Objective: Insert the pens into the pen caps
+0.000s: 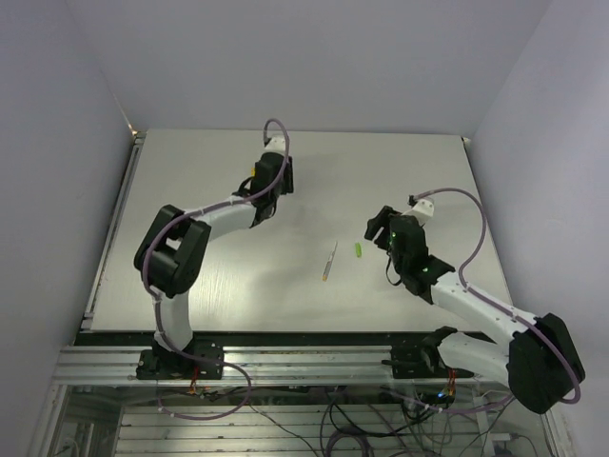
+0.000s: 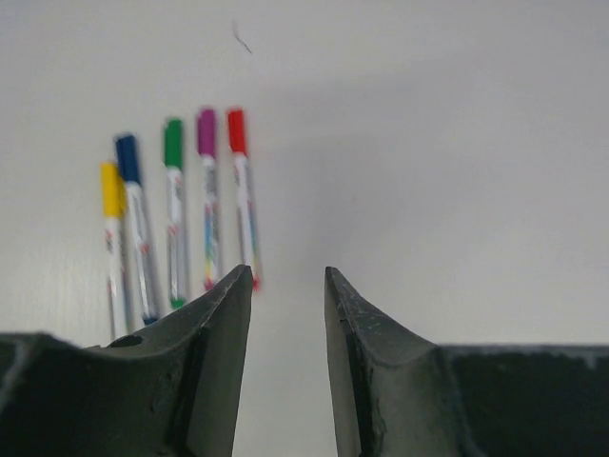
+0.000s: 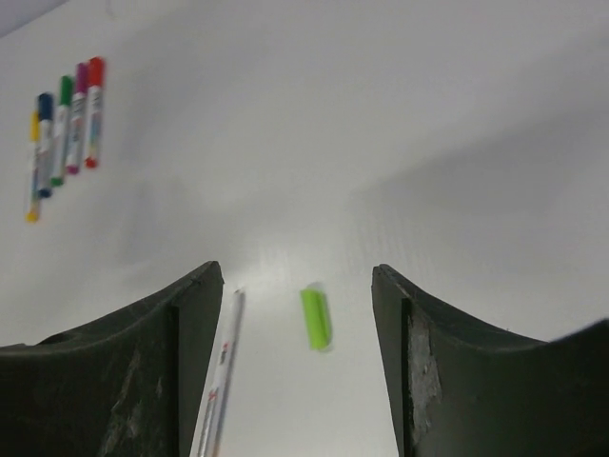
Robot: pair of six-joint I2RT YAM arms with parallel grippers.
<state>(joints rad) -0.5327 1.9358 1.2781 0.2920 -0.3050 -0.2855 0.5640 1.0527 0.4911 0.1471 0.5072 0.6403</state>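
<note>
The bare pen (image 3: 219, 376) lies flat on the table (image 1: 419, 171) with no cap on it. The light green cap (image 3: 316, 318) lies just beside it and does not touch it. Both are under my right claw (image 3: 296, 273), which is released, with its two fingers wide apart and nothing between the pads. In the right wrist view the cap shows in the gap between the fingers, and the pen runs close along the inner edge of the finger on the left of that view.

Well apart from this pair, a row of five capped pens (image 2: 176, 228) lies side by side on the table, almost parallel. In my left wrist view their caps are, from left to right, yellow, blue, dark green, purple and red. My left claw (image 2: 287, 273) is also released, with a narrower gap, and it grasps nothing. The row lies ahead of it, to the left of the gap, with the red-capped pen nearest to the gap.
</note>
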